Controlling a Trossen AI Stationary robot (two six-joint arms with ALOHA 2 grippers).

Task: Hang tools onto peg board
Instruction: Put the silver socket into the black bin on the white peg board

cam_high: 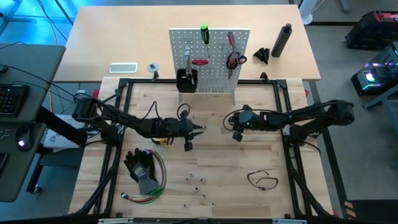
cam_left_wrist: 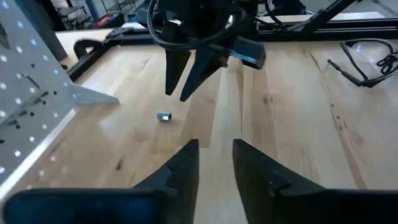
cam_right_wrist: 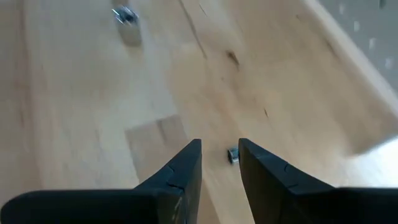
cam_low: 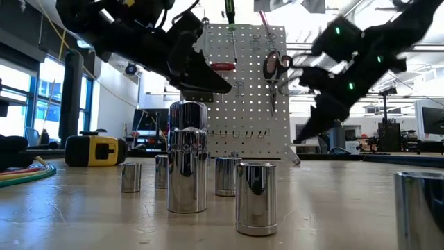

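Shiny steel sockets (cam_low: 187,156) stand nearest on the light wooden desk (cam_high: 217,162), beyond them the left claw (cam_high: 200,129) and right claw (cam_high: 231,121) hover slightly parted and empty before the white perforated peg board (cam_high: 214,68) holding red-handled scissors (cam_high: 233,59).

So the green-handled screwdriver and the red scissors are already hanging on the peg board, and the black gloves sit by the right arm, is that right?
Not quite: the high view shows the black gloves by the left arm. The green-handled screwdriver and red scissors do hang on the peg board.
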